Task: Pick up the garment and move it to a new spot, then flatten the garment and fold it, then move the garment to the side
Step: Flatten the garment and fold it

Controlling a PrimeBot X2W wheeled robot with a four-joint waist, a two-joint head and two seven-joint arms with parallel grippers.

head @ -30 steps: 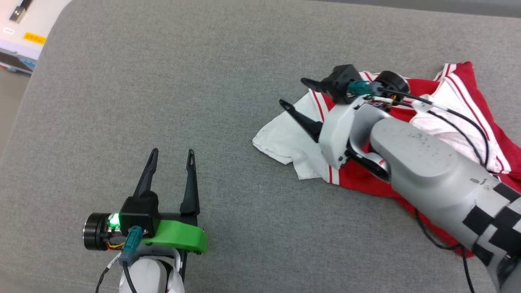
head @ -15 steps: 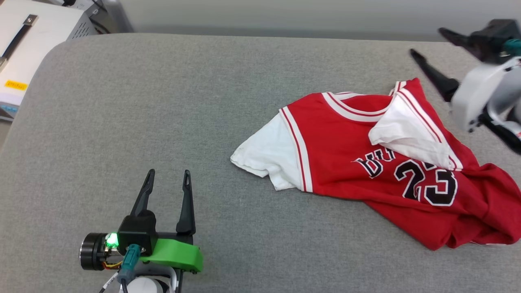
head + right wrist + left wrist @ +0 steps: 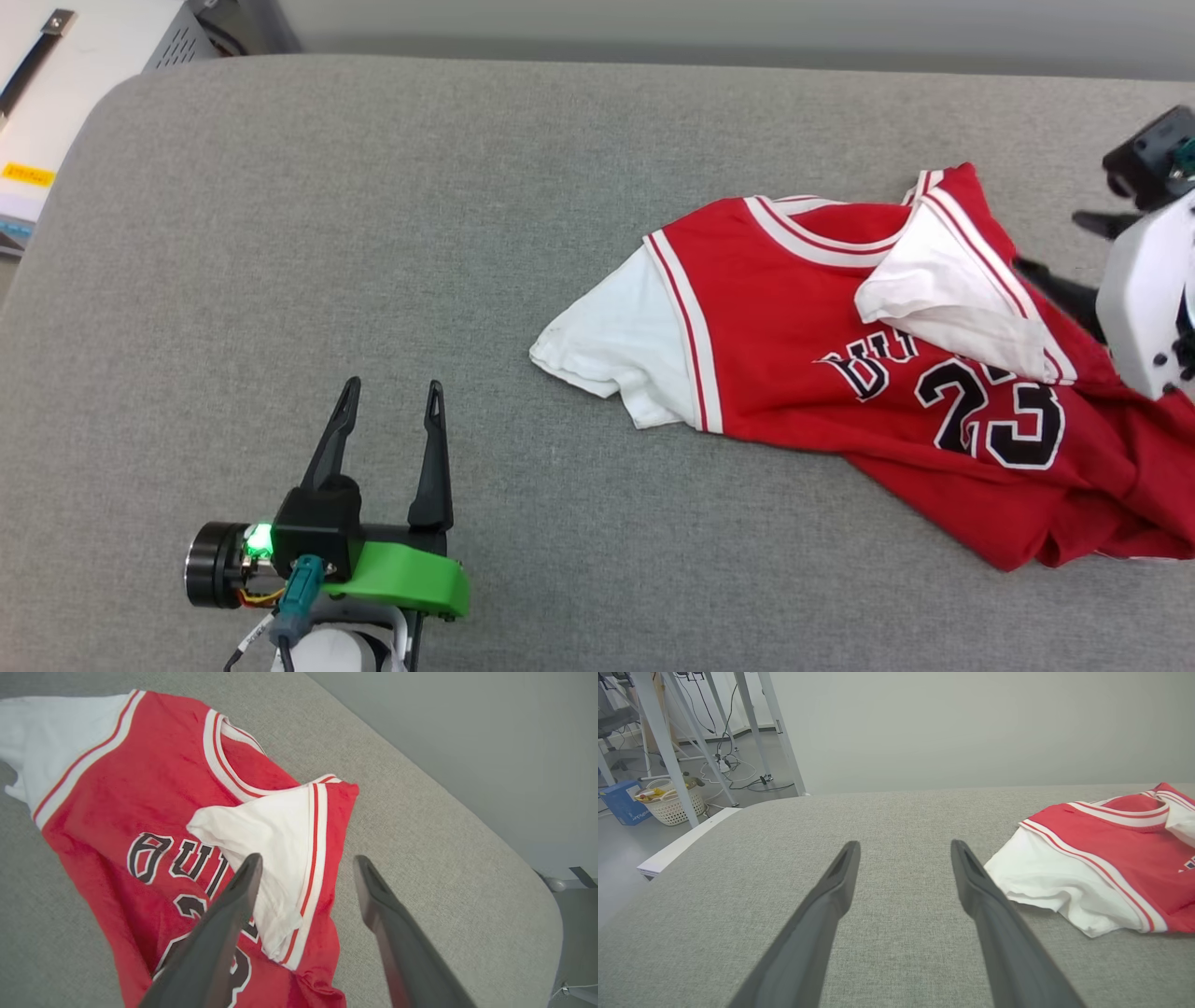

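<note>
desk [image 3: 467, 187]: grey fabric top with rounded corners is seen.
garment [image 3: 794, 317]: laid rumpled on the right half of the desk, chest up, "23" and part of the black lettering exposed.
sleeves: one white sleeve [image 3: 607, 345] is spread flat toward the middle of the desk; the other [image 3: 943, 299] is folded over the chest.
hem: bunched toward the near right edge.
left gripper [image 3: 393, 385]: held over the near left part of the desk, jaws spread wide, nothing gripped, well apart from the garment [image 3: 1111, 858].
right gripper [image 3: 1047, 241]: held at the right edge, jaws spread wide, nothing gripped.
right wrist view: right gripper [image 3: 307, 857] is seen over the folded sleeve of the garment [image 3: 140, 788]; contact cannot be told.
left wrist view: bare fabric is seen between the left gripper [image 3: 904, 844] jaws.
</note>
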